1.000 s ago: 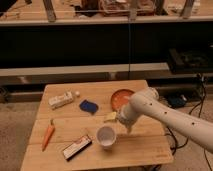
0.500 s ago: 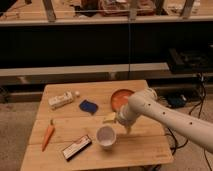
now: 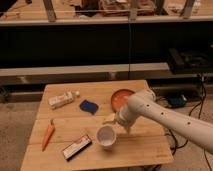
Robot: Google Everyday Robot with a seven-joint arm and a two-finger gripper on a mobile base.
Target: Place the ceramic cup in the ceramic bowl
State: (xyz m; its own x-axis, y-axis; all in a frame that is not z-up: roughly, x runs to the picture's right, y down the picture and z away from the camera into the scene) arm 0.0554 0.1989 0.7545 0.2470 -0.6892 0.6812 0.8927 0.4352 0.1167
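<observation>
White arm (image 3: 165, 117) reaches in from four o'clock, elbow bent over the desk (image 3: 142, 146). Its tool (image 3: 121, 125) sits low, just beside the upright cup (image 3: 106, 135); its jaws are wide open. The orange bowl (image 3: 119, 98) lies at the cup's one o'clock.

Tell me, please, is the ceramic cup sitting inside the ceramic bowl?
No, the ceramic cup stands on the wooden table nearer the camera than the ceramic bowl, with the gripper close beside the cup.
</observation>
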